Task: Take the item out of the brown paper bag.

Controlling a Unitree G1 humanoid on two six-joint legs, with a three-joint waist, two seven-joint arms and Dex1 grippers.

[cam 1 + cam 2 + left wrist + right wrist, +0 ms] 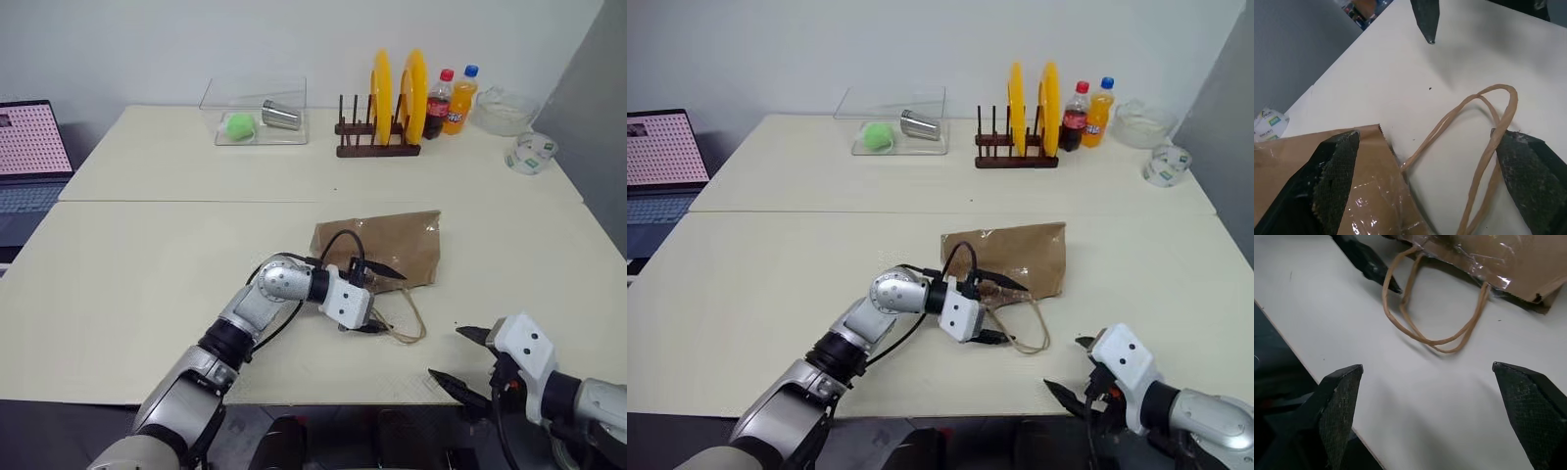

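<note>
Cream table point(147, 255) carries the bag point(392, 245) flat near its middle, jar unseen, presumably inside; the left gripper point(377, 294) gapes empty at the mouth, the right gripper point(460, 357) spread idle, so snagging the handles point(407, 323) might drag the bag off.

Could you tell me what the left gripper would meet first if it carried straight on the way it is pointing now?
Probably the brown paper bag's mouth edge and handles. The left gripper is open, one finger over the bag, the other beside the loops. Depth is unclear; beyond lies bare table.
</note>
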